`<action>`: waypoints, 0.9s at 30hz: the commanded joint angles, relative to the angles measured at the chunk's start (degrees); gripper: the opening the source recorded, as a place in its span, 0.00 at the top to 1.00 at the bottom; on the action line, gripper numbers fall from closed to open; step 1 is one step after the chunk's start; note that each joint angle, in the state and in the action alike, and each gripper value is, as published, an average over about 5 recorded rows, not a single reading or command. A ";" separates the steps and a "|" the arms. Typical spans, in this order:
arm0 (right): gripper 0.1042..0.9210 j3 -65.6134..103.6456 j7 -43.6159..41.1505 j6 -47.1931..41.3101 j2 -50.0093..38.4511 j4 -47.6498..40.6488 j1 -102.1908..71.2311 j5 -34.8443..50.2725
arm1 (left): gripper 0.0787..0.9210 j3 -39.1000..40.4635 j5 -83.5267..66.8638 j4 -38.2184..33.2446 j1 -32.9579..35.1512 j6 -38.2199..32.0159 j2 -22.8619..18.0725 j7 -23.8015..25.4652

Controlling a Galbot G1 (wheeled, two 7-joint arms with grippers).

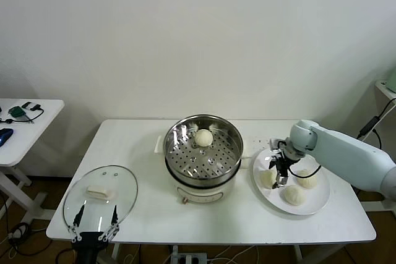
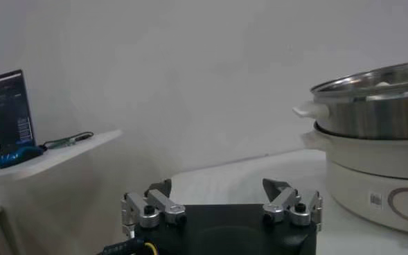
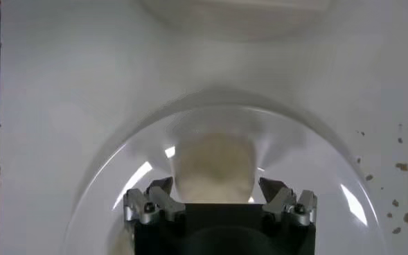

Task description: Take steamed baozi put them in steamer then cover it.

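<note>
Right gripper (image 1: 276, 171) lowered over the flat white round plate (image 1: 318, 205) at the right end of the white bench (image 1: 148, 214), fingers (image 3: 276, 197) set astride one smooth cream-white steamed bun (image 3: 213, 170), one on either side; contact with the bun not discernible. Three cream-white buns on the plate: the straddled one (image 1: 268, 178) at the plate's left part, two more (image 1: 307, 178) (image 1: 294, 195) just beside it. Fourth bun (image 1: 204, 138) resting on the perforated floor of the round shiny steel steamer pot (image 1: 232, 146), toward its far side; pot seated on a white electric base (image 1: 204, 193) at bench centre, uncovered. Round clear glass lid (image 1: 124, 183) with white rectangular handle (image 1: 99, 191) lying flat at the bench's left front corner. Left gripper (image 1: 94, 217) parked at the near edge by the lid, fingers (image 2: 155, 204) spread wide, holding nothing
</note>
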 commanded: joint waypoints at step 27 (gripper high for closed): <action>0.30 -25.21 -0.33 -0.27 6.31 2.75 45.92 28.07 | 0.12 1.63 1.29 -0.85 0.39 -0.15 0.32 -0.55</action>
